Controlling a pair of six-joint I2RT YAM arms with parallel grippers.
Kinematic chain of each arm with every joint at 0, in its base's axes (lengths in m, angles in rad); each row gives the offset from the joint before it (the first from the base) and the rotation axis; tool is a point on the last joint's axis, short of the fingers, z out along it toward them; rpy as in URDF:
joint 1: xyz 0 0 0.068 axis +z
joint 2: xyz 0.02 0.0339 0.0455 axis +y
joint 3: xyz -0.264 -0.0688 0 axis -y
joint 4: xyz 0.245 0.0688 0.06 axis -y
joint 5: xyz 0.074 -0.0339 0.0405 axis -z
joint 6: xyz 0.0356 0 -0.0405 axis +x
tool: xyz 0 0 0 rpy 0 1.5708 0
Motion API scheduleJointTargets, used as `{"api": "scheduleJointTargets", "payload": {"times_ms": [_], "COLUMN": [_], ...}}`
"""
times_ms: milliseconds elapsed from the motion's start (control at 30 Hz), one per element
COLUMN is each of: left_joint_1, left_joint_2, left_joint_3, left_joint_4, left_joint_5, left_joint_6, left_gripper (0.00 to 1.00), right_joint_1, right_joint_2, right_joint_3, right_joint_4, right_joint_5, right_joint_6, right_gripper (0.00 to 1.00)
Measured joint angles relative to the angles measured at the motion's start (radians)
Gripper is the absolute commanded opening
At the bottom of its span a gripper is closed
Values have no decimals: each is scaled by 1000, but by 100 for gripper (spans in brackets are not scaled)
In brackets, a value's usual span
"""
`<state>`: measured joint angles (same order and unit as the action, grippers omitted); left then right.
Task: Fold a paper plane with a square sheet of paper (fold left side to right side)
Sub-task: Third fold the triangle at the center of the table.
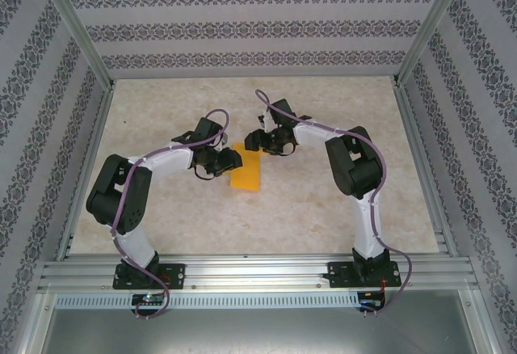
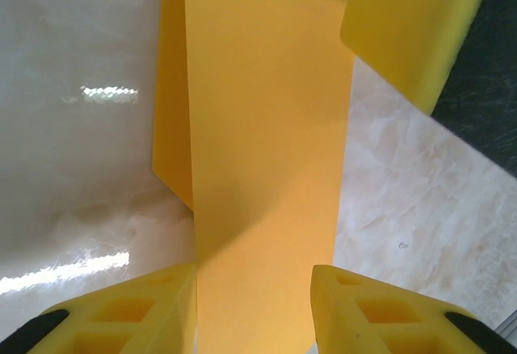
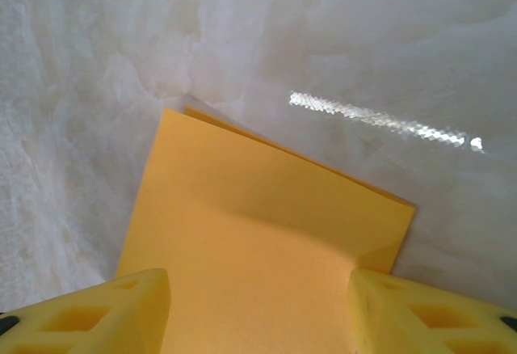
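Both apart: left fingers (image 2: 121, 318), right fingers (image 3: 97, 313); orange paper (image 1: 246, 174), marbled table (image 1: 323, 208), patterned walls (image 1: 242, 31).

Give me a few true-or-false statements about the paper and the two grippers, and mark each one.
1. The paper is orange. True.
2. The paper lies as a flat, unfolded square. False: it is folded over into a narrower rectangle, and a second layer's edge peeks out in both wrist views.
3. The left gripper and the right gripper are both at the paper, near the middle of the table. True.
4. The right gripper is shut. False: its fingers stand wide apart, with the paper showing between them.
5. The left gripper's fingers are apart, with the paper running between them. True.
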<state>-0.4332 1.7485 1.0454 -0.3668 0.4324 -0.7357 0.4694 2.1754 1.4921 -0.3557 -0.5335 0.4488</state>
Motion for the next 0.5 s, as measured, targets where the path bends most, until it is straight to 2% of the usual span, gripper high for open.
{"api": "scheduleJointTargets", "payload": {"times_ms": [100,367,500], "left_joint_1": [0,0,0], "left_joint_2": [0,0,0], "left_joint_3": [-16,-19,-20], "left_joint_4": [0,1,4], "left_joint_5": [0,1,4], "left_joint_6": [-4,-17,-26], "left_gripper": [39,22,18], "right_joint_1": [0,0,0], "right_joint_2": [0,0,0], "right_joint_3": [0,0,0], "right_joint_4": [0,1,2], "right_joint_5": [0,-1,-3], "right_joint_6": [0,0,0], "right_gripper": [61,62,63]}}
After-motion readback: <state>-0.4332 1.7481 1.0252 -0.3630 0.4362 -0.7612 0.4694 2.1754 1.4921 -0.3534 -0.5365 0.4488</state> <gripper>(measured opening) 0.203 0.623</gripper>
